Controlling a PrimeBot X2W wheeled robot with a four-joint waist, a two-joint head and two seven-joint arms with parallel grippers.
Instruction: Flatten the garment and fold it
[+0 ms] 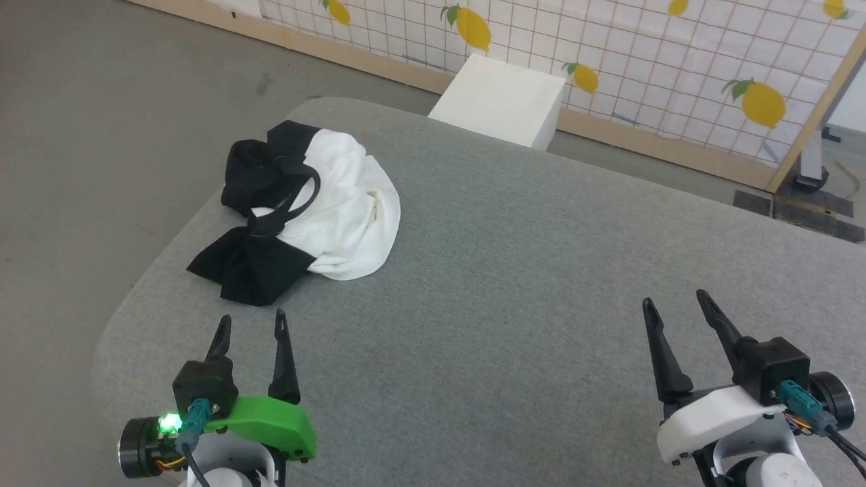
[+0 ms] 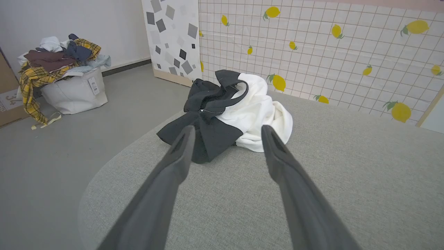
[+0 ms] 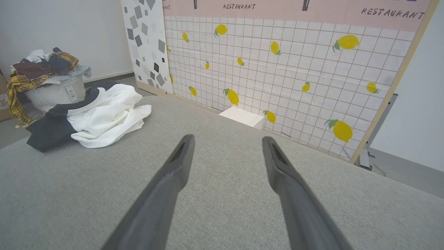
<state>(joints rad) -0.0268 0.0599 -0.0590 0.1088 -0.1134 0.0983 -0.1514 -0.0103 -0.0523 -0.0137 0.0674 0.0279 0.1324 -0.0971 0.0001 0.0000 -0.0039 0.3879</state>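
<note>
The left gripper [image 1: 252,316] and the right gripper [image 1: 675,297] hover over the grey padded table [image 1: 514,284], both spread wide and holding nothing. Beyond the left one, the garment [image 1: 338,203] lies crumpled near the table's far left corner, its black sleeves bunched against the white body. Behind it stands a lemon-print screen [image 1: 676,61].

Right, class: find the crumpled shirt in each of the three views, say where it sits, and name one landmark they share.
Head view: shirt at upper left, near the grey table's far left corner.
Left wrist view: shirt at centre, just beyond the open left gripper.
Right wrist view: shirt at the left side, mid-height.
Shared landmark: the lemon-patterned wall behind the table.
</note>
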